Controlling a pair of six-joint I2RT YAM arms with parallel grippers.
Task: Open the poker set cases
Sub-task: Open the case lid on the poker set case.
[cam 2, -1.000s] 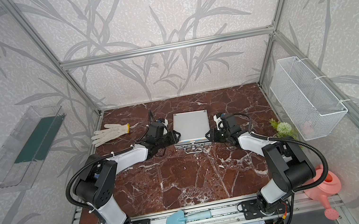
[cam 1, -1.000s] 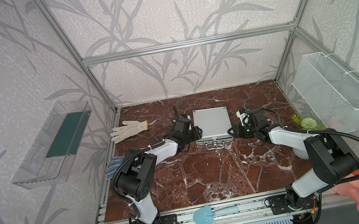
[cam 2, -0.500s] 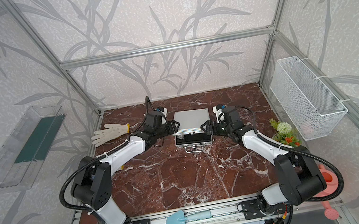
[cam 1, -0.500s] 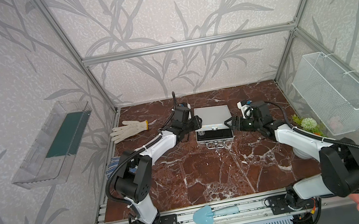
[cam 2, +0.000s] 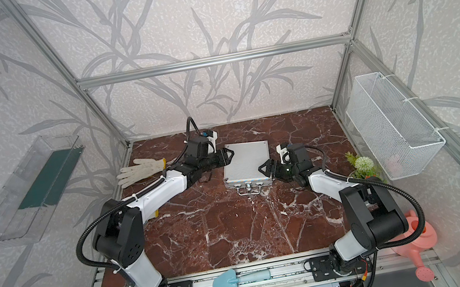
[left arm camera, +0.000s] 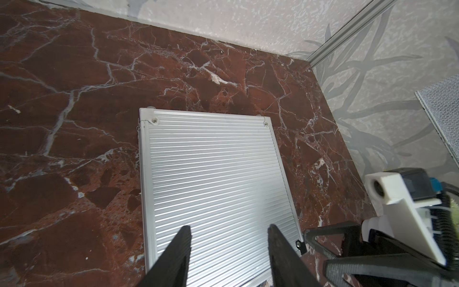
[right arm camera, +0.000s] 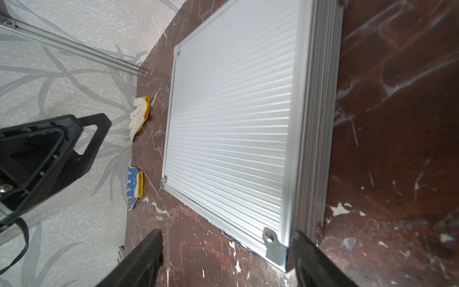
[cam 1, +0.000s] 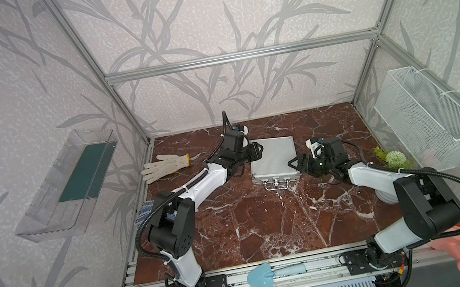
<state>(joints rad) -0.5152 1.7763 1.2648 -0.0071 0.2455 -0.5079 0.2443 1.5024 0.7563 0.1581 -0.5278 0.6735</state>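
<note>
The closed case (cam 1: 272, 156) is lying flat mid-table with its latches (cam 1: 275, 178) facing the robot, the left gripper (cam 1: 257, 150) hovering open-jawed over its left edge and the right gripper (right arm camera: 226, 234) gaping astride the near right corner, closer to those latches, which only the top views are showing.

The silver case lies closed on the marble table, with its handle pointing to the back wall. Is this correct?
Not quite. The silver case lies closed on the marble table, but its handle points to the table's front edge, away from the back wall, as both top views show.
</note>
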